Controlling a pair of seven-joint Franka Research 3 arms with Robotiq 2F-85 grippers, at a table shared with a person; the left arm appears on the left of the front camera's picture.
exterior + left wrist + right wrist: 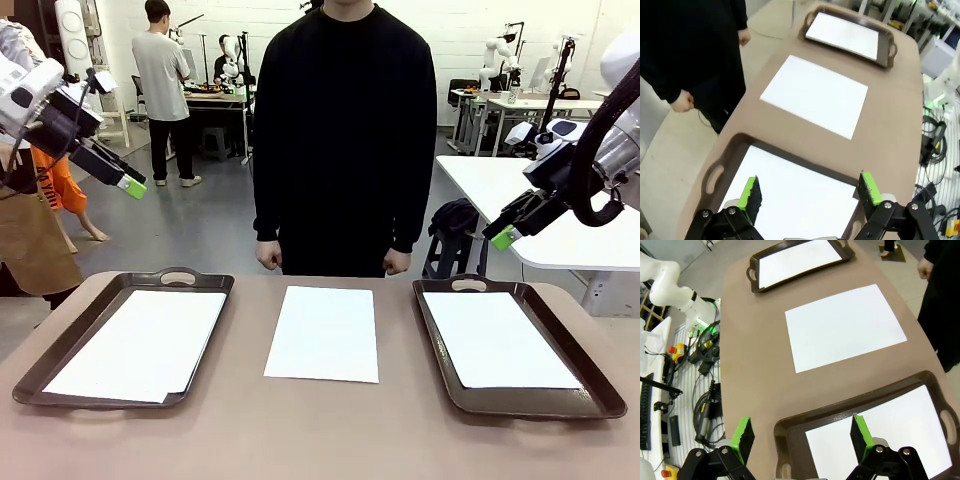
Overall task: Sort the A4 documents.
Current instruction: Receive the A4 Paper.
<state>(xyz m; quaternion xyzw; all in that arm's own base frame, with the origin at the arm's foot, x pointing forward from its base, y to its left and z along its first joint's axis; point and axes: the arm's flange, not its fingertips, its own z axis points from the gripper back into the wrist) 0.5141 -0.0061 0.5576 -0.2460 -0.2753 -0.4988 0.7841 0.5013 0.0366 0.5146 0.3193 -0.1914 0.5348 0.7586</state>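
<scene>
Plain white A4 sheet [323,333] lying flat at the middle of the brown table [320,430], bare of any print, edges crisp, long side running away toward the far edge, apart from both trays. More white paper [135,345] in the left tray [60,340], slightly fanned at the near corner so that more than one layer seems to lie there, filling most of the tray floor. Another white sheet [495,340] flat in the right tray [590,385], smaller than the dark rim around it. Both trays dark brown, rectangular, with cut-out handles at the far and near ends, flanking the middle sheet. Left gripper [132,186] raised well above the table at the left side, green-padded fingers spread, nothing between them; in the left wrist view hanging over the near end of the left tray's paper [790,200], jaws wide and empty. Right gripper [503,238] raised at the right side, likewise released and empty; in the right wrist view poised above the near corner of the right tray [785,430]. Person in a black top [345,130] standing at the far edge, both hands [268,255] loosely curled at the sides, clear of the table
</scene>
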